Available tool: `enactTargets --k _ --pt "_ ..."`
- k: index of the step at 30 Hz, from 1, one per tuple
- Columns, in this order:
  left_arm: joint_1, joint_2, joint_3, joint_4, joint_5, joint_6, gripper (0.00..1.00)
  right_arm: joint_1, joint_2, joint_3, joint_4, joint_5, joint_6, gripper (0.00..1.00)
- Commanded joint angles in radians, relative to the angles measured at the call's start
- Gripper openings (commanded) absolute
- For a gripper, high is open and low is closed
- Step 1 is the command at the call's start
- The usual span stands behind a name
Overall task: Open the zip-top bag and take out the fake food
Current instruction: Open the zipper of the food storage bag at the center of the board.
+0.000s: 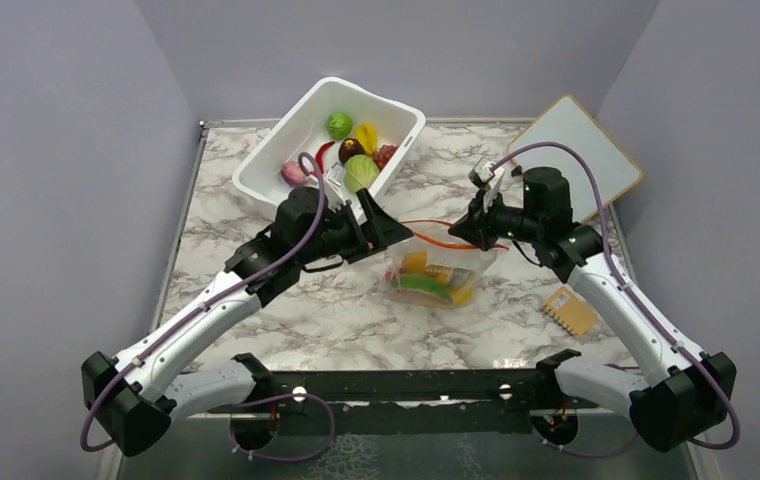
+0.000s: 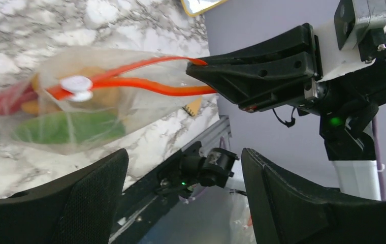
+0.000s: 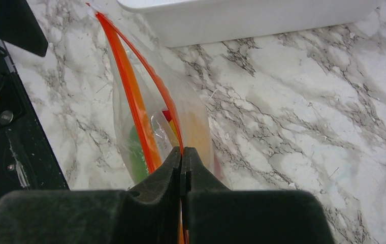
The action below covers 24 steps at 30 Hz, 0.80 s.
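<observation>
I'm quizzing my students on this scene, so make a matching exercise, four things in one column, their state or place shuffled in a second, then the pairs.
Things: 1 right gripper; 2 left gripper; 3 fake food; 4 white tub.
States: A open, holding nothing; B inside the zip-top bag; C shut on the bag's orange-red zip strip; D at the table's far side.
Pairs: 1-C; 2-A; 3-B; 4-D.

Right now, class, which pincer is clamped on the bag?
The right pincer, shut on the zip-top bag at its orange strip; the left pincer gapes open.
</observation>
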Motion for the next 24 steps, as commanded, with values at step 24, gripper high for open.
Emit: enactTargets --k 24 --pt "-0.269 0.277 -0.059 0.334 -0.447 -0.515 0.52 -0.003 -0.097 -0.067 0.066 0.016 0.066 0.01"
